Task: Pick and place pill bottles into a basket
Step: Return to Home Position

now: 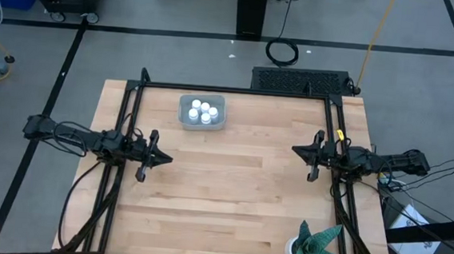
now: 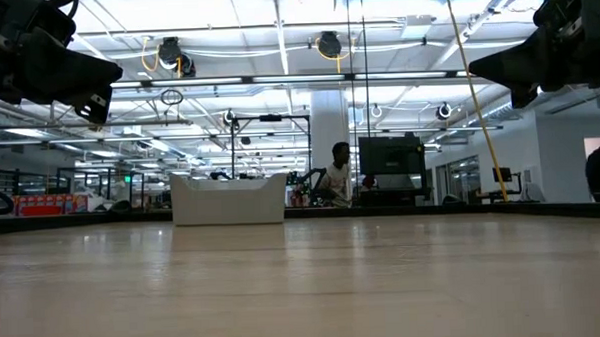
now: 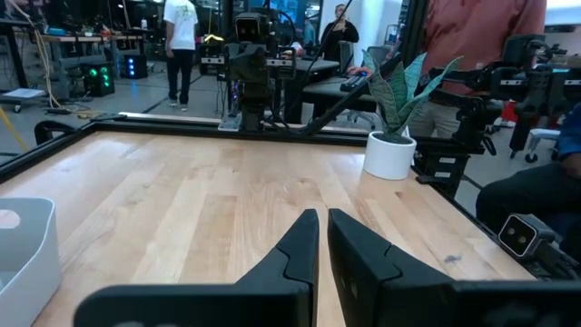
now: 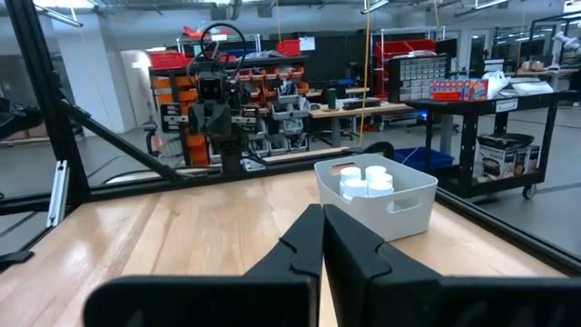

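The grey-blue basket (image 1: 202, 112) stands near the table's far edge, left of centre, with several white pill bottles (image 1: 203, 112) upright inside it; it also shows in the right wrist view (image 4: 377, 204) with the bottles (image 4: 363, 181), and in the low view (image 2: 228, 200). My left gripper (image 1: 157, 157) hovers shut and empty over the table's left side, its fingertips (image 3: 320, 222) together. My right gripper (image 1: 304, 152) hovers shut and empty over the right side, its fingertips (image 4: 320, 218) together.
A white pot with a green plant (image 1: 313, 248) stands at the table's near right corner, also in the left wrist view (image 3: 390, 153). A black frame (image 1: 237, 91) borders the table. People stand beyond the table (image 3: 472, 45).
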Controlling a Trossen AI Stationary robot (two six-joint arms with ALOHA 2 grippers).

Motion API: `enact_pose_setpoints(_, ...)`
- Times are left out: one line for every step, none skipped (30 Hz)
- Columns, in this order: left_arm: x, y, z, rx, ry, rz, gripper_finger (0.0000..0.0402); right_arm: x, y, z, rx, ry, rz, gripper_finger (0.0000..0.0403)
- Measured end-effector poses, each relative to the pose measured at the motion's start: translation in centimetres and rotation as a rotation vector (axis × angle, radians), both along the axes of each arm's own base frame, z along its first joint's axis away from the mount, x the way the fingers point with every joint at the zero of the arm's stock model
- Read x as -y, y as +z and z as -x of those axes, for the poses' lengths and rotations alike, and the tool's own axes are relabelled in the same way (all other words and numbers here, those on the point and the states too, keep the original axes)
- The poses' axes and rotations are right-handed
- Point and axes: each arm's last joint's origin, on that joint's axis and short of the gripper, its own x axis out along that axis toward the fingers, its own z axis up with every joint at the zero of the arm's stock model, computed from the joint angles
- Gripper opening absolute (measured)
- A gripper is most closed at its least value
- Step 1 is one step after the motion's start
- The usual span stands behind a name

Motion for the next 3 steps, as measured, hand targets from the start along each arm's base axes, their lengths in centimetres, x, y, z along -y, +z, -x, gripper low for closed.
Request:
enact_pose_setpoints(0.0, 0.0, 0.0, 0.0, 0.0, 0.0, 0.0031, 0.0, 0.0, 0.0, 0.0, 0.0, 0.0, 0.0003)
enact_pose_setpoints(0.0, 0.0, 0.0, 0.0, 0.0, 0.0, 0.0031, 0.0, 0.01, 0.0, 0.001, 0.0, 0.0, 0.0002)
enact_pose_setpoints(0.0, 0.0, 0.0, 0.0, 0.0, 0.0, 0.0031, 0.0, 0.02, 0.0, 0.002, 0.0, 0.0, 0.0002)
